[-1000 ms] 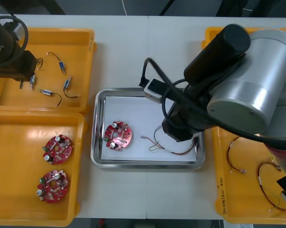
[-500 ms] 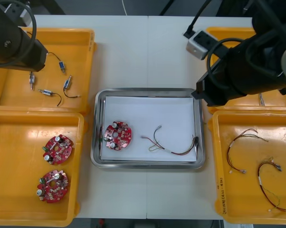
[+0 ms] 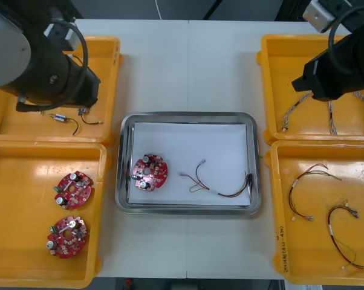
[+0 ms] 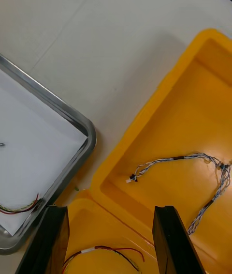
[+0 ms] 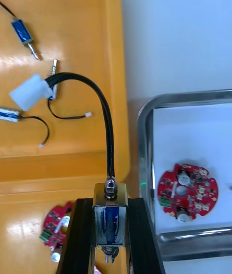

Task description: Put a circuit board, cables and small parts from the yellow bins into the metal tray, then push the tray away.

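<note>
Since the earlier frames the right arm has cleared the metal tray [image 3: 188, 116] and withdrawn to the upper right of the front view, over the upper right yellow bin [image 3: 265, 57]. The left arm has shifted rightward across the upper left yellow bin [image 3: 112, 48].

The right gripper [image 4: 110, 211] has its fingers wide apart with nothing between them. The blue and white cable [image 4: 181, 158] lies in the bin beyond the fingertips, untouched.

The left gripper [image 5: 110, 206] is clamped on a small metal part [image 5: 110, 223]. A black cable [image 5: 105, 109] rises from that part and arcs over to a white connector [image 5: 30, 91]. In the front view this arm is over the upper left bin, so the part is not yet in the tray.

Task status:
- **Done:** one circuit board [image 3: 150, 172] lies in the left half of the tray, at centre frame. A red and yellow cable [image 3: 218, 192] lies in the right half, apart from the board.
- **In hand:** the small metal part, gripped but not delivered.
- **Left:** deliver that part, pick up the blue and white cable, which appears to be the right arm's next job, and push the tray away. The tray sits between the bins, and the push appears not yet begun.

As a judgement, the task is roughly half complete.
</note>
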### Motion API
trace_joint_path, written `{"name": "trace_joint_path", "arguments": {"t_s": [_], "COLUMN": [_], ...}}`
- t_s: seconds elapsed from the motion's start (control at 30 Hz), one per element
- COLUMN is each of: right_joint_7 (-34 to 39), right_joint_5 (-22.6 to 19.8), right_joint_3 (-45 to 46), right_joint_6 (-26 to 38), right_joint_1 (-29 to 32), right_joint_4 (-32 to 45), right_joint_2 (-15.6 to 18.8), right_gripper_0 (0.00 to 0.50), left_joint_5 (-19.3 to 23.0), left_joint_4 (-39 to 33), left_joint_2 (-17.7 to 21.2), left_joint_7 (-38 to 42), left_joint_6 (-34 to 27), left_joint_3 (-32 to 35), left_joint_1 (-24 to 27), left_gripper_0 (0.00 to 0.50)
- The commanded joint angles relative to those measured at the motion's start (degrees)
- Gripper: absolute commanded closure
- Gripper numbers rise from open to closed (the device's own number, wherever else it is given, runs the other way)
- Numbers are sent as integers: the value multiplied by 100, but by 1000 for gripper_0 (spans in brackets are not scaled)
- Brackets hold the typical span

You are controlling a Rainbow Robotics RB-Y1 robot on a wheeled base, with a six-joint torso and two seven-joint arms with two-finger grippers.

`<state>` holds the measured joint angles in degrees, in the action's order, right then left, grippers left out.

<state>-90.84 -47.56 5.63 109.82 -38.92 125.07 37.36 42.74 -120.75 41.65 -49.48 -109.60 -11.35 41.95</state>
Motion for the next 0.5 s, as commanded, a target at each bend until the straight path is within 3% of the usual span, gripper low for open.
{"name": "trace_joint_path", "arguments": {"t_s": [0.03, 0.13, 0.5], "right_joint_7": [154, 136, 84], "right_joint_5": [-104, -52, 441], "right_joint_3": [580, 834, 1160], "right_joint_6": [18, 18, 18], "right_joint_1": [-213, -230, -441], "right_joint_4": [-272, -615, -1512], "right_joint_2": [271, 395, 482], "right_gripper_0": [0, 0, 0], "left_joint_5": [-283, -652, -1224], "left_joint_4": [-247, -238, 139], "left_joint_2": [-324, -535, -931], "left_joint_7": [844, 984, 1230], "left_joint_6": [-9, 202, 738], "left_joint_3": [-464, -921, -1844], "left_joint_1": [-21, -12, -12], "left_gripper_0": [499, 498, 500]}}
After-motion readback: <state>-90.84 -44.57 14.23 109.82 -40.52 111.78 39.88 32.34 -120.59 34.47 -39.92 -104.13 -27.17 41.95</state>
